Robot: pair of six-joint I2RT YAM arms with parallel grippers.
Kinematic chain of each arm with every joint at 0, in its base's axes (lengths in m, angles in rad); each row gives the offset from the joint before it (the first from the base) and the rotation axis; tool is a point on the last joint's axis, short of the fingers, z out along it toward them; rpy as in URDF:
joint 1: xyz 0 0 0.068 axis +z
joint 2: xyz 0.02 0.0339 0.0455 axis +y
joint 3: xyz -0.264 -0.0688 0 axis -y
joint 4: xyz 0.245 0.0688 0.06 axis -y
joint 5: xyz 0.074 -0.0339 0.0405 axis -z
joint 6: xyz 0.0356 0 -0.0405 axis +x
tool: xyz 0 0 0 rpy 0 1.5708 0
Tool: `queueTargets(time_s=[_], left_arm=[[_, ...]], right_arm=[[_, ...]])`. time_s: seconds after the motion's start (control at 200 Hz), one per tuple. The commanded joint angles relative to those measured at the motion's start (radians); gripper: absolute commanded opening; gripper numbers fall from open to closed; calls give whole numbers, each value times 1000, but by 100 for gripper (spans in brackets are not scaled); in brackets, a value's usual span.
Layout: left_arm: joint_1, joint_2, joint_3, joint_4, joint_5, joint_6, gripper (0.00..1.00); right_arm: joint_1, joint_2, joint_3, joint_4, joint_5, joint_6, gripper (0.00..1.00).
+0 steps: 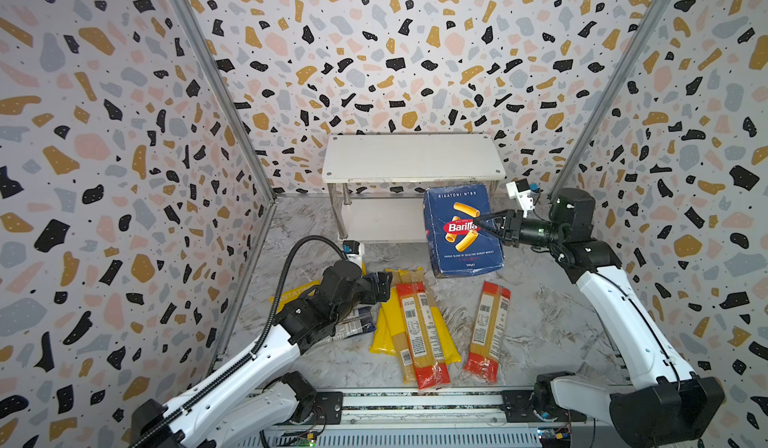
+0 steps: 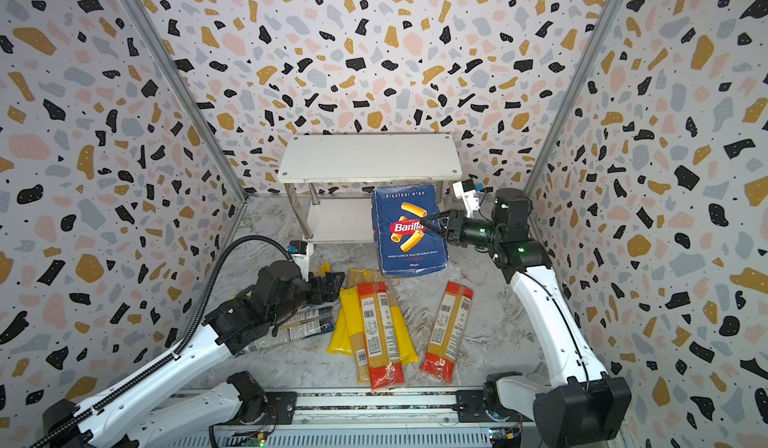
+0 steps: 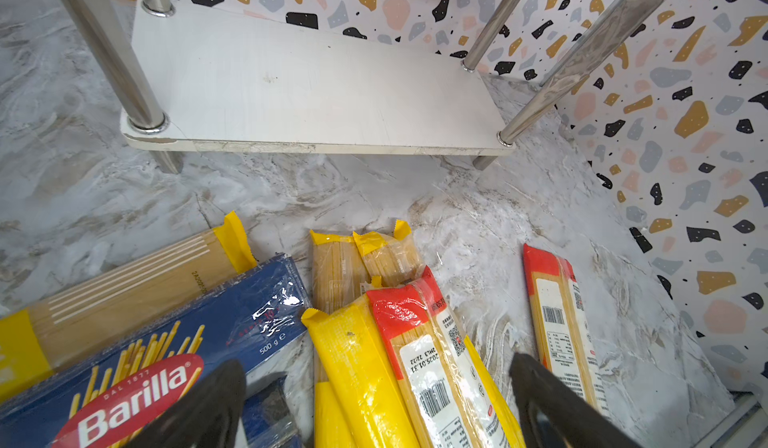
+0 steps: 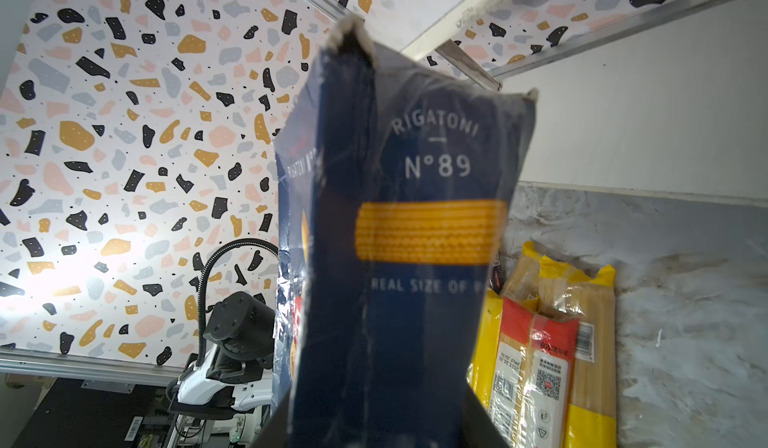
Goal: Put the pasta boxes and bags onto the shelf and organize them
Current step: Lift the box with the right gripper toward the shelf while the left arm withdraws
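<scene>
In front of the shelf (image 1: pixel 411 159), at its right end, the right fingers (image 1: pixel 478 221) pinch the wide rigatoni box (image 1: pixel 457 254) by its side — the left fingers (image 1: pixel 380 286), spread wide and empty, hang over spaghetti bags (image 1: pixel 419 329) on the marbled surface (image 1: pixel 540 333).

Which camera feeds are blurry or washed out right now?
Right wrist view: the rigatoni box sits close and soft-focused, and a bright glare patch washes out the wall. Left wrist view: sharp, with small glints on the spaghetti box wrap. Both top views: evenly lit and sharp.
</scene>
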Motion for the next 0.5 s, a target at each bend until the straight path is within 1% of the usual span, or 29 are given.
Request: queueTargets(time_s=[0.0, 0.11, 0.285, 0.36, 0.496], left_arm=[[-5, 28, 39, 45, 40, 33, 100], [-28, 78, 78, 59, 43, 44, 100], [-63, 139, 132, 90, 27, 57, 100], [-66, 147, 124, 127, 21, 45, 100], [-72, 182, 127, 174, 46, 46, 100]], right_arm=[[-16, 17, 119, 81, -36, 34, 15], [-31, 74, 199, 99, -30, 44, 15], [-59, 190, 375, 87, -26, 41, 15], [-69, 240, 466, 78, -29, 41, 15], [-85, 351, 657, 42, -20, 33, 16]])
